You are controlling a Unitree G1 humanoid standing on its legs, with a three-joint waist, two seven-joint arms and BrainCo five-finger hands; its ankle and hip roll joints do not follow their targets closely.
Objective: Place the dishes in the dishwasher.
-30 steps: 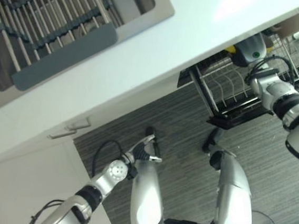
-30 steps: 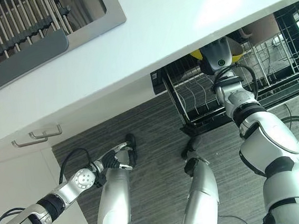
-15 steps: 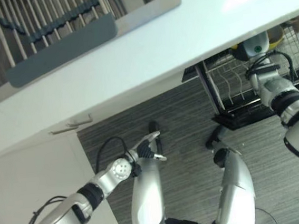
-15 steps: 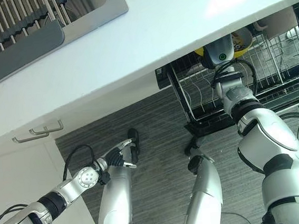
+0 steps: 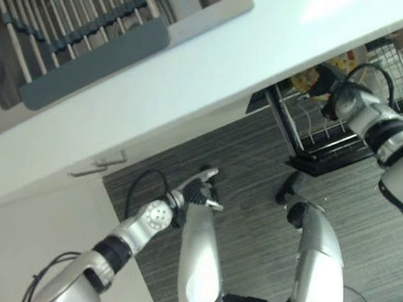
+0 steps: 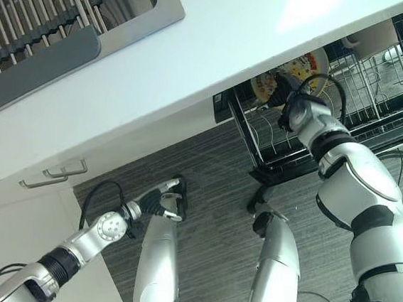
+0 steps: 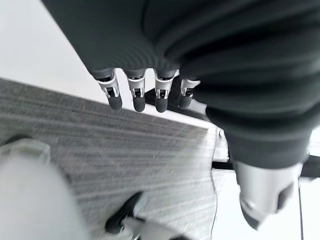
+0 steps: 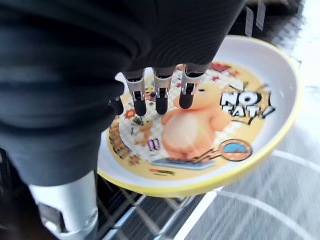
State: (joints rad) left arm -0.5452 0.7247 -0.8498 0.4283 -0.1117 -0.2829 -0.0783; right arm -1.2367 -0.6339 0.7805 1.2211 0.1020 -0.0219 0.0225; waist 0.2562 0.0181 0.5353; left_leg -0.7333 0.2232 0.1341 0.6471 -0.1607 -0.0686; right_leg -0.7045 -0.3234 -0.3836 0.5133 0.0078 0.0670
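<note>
White counter [image 6: 234, 41] overhangs the dishwasher rack [image 6: 369, 117]; right hand [image 8: 160, 97] is open over yellow plate [image 8: 240, 140]; left hand [image 7: 145, 92] hangs relaxed.

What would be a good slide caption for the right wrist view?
The open right hand is over a yellow-rimmed cartoon-print plate in the wire dishwasher rack.

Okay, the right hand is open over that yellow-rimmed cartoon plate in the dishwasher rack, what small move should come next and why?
Probably nudge the yellow-rimmed cartoon plate into place among the tines of the wire dishwasher rack. The right hand has fingers on its face with the rack's wires showing just beneath its rim, so it does not look seated yet. The left hand hangs by the floor.
</note>
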